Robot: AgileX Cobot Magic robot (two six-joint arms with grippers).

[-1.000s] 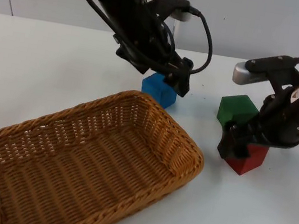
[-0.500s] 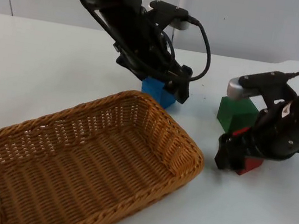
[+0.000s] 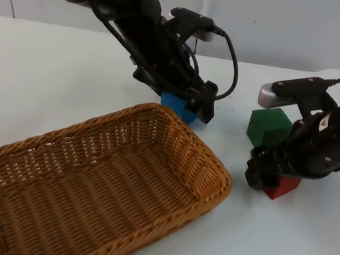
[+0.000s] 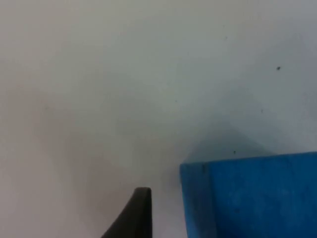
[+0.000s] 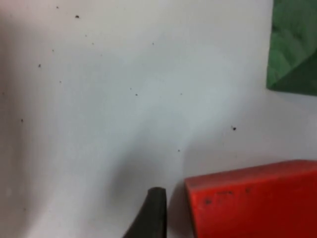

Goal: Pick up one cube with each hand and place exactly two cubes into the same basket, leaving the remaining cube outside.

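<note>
Left end effector (image 3: pixel 203 103) sits over the blue cube (image 3: pixel 180 106) at the basket's (image 3: pixel 56 148) one o'clock; right end effector (image 3: pixel 265 172) sits over the red cube (image 3: pixel 282 186). Wrist views show one fingertip (image 4: pixel 134 213) apart from each cube; the left end effector is spread, but whether the right one is spread or clamped cannot be told.

Basket (image 3: pixel 92 186) woven wicker, rough; red cube (image 5: pixel 255 201) matt; table (image 3: pixel 293 250) smooth.

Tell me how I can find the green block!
Start at the big woven basket on the white table and look past its right corner, toward the right gripper. Two blocks sit together there; the green cube is the farther one, with no gripper on it, unlike the red cube.
</note>
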